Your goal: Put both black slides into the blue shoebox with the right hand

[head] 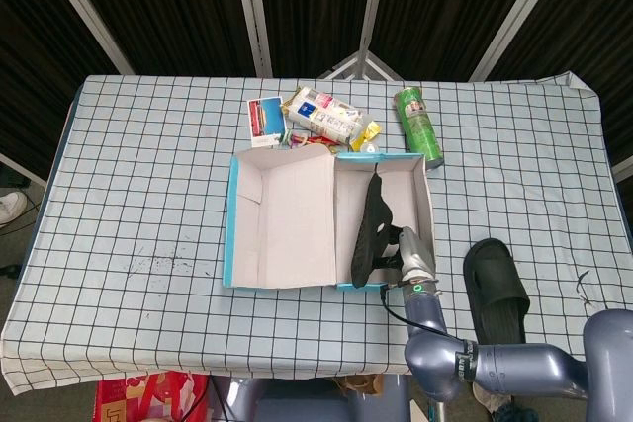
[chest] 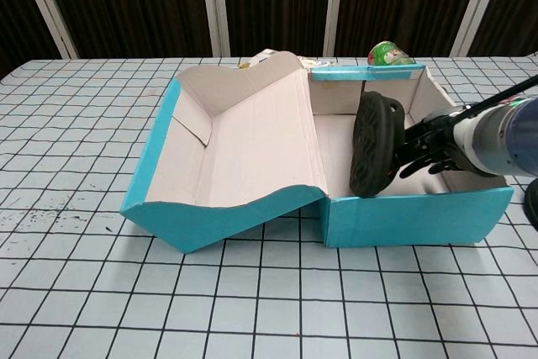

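Head view: no legible writing.

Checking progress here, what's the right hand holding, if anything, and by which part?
The right hand holds one black slide on edge inside the blue shoebox, gripping its upper side.

head: high, looking down | chest: low, close | shared: shoebox (head: pixel 297 214)
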Controlling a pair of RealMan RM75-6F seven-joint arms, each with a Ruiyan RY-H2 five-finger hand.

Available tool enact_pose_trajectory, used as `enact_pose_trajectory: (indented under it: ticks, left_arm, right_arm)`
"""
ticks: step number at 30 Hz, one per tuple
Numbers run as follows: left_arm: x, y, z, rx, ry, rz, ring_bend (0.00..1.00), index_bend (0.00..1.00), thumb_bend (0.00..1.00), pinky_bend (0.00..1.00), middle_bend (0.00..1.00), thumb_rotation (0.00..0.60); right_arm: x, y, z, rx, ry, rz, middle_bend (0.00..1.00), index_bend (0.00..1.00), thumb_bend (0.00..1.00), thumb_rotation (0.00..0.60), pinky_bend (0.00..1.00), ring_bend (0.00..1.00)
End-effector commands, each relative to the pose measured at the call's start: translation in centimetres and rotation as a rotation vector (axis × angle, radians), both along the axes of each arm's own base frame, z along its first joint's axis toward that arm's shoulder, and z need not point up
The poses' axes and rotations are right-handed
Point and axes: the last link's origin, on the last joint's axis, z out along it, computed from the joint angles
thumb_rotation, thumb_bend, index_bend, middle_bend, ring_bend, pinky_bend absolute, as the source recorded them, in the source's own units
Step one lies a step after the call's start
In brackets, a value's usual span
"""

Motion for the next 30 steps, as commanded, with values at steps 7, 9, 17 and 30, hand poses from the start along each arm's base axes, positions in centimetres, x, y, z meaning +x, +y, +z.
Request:
enact_pose_trajectory:
  ticks: [7, 9, 17, 30]
  left_arm:
    - [0.0, 0.1, -0.1, -0.005, 0.001, -0.002, 0.00, 0.08, 0.37, 0.09, 0.00, 0.600]
    - [0.0, 0.1, -0.1, -0.006, 0.001, -0.002, 0.00, 0.08, 0.37, 0.09, 0.00, 0.600]
    - [0.0, 0.2, -0.1, -0.008, -0.002, -0.002, 0.00, 0.08, 0.37, 0.09, 0.00, 0.600]
    - [0.0, 0.2, -0.1, -0.010, -0.001, -0.002, 0.00, 0.08, 0.37, 0.09, 0.00, 0.600]
  right_arm:
    - [1.7, -0.1, -0.8, 0.036, -0.036, 0.020, 0.40, 0.61, 0.67, 0.600, 0.08, 0.26]
    - [2.1, -0.2, -0.9, 0.034, -0.028, 0.022, 0.40, 0.61, 0.67, 0.600, 0.08, 0.26]
    - [3.1, -0.6, -1.2, 0.038, -0.007, 0.044, 0.40, 0.61, 0.67, 0.600, 0.08, 0.26]
    - [1.5, -0.2, -2.5, 0.080, -0.020, 0.074, 0.40, 0.61, 0.67, 0.600, 0.08, 0.26]
